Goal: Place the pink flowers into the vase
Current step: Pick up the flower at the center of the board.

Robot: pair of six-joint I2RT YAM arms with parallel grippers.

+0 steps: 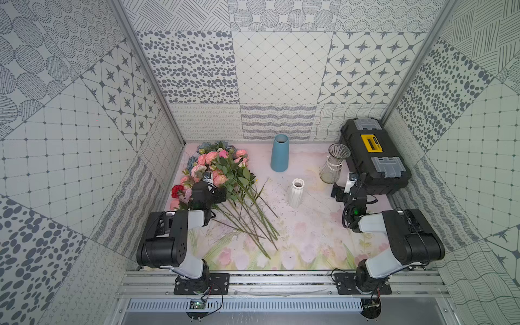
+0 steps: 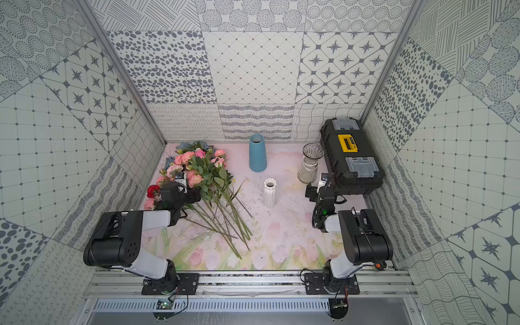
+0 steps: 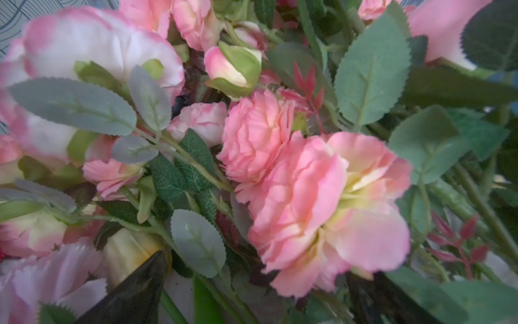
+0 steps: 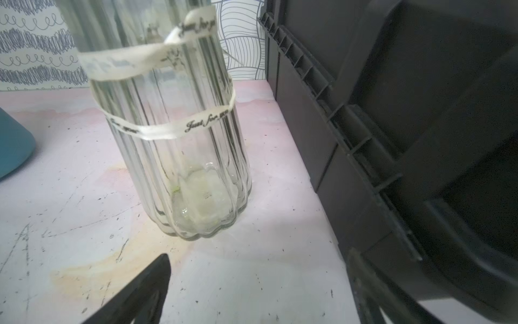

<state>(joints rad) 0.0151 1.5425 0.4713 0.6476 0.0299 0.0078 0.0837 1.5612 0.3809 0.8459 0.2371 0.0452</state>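
While both claws hold nothing, the step in hand is the approach to the first pick. Pink flowers (image 1: 213,166) lie heaped on the mat (image 1: 309,239) at its far left, blooms to the far side and stems fanned toward the near edge. None is in a vase.

Left gripper (image 3: 260,269) hangs at the blooms, jaws spread wide, nothing clamped. Right gripper (image 4: 260,261) faces the glass vase (image 4: 179,157), jaws equally wide, clear of it.

Next move, as judged: set the left jaws around a stem below the blooms, not on the petals, then close.

Blooms are ruffled, pink to salmon, with small buds and serrated green leaves. Stems are long, thin and crossed, so lifting one may drag others.
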